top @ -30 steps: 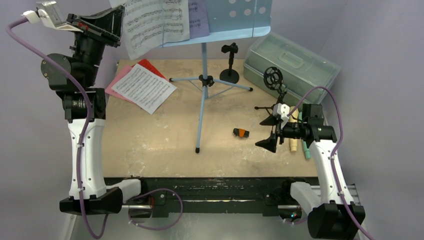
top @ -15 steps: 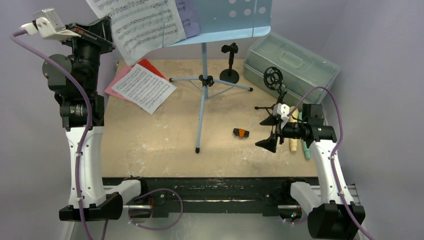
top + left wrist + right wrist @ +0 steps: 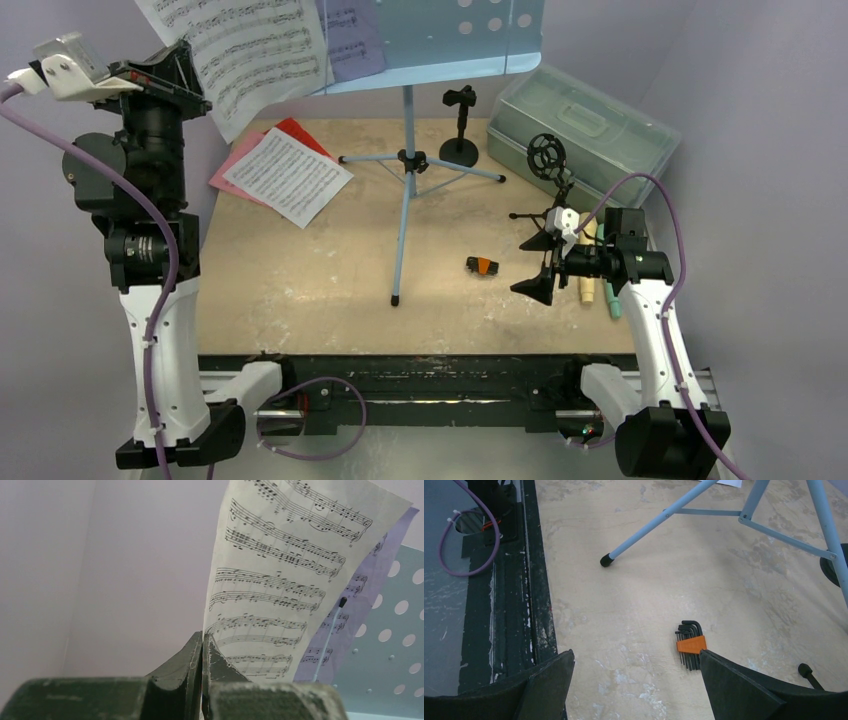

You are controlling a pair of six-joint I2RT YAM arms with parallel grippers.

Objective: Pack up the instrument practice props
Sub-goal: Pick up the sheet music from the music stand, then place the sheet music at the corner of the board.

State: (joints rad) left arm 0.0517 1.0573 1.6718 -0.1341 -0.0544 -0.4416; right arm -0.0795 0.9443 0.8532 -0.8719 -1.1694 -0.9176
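Observation:
My left gripper [image 3: 190, 62] is raised at the far left, shut on the left edge of a white music page [image 3: 245, 50], which hangs left of the pale-blue rack [image 3: 450, 35]. In the left wrist view the fingers [image 3: 195, 655] pinch that page [image 3: 280, 580]; a purple page [image 3: 350, 595] stays on the rack [image 3: 395, 645]. White [image 3: 287, 175], red [image 3: 300, 132] and pink pages lie on the table. A black mic holder [image 3: 460, 125] stands behind the tripod; another [image 3: 548, 160] stands by cream [image 3: 587, 285] and teal [image 3: 612, 300] recorders. My right gripper [image 3: 540, 262] hovers open and holds nothing.
A translucent grey-green case [image 3: 590, 125] sits at the back right. An orange-banded hex key set [image 3: 690, 644] lies on the table just beside my right finger. The rack's tripod legs [image 3: 659, 517] spread across the middle of the table.
My left arm has swung left, drawing the white page leftward off the rack and uncovering the purple page. The right arm has not moved.

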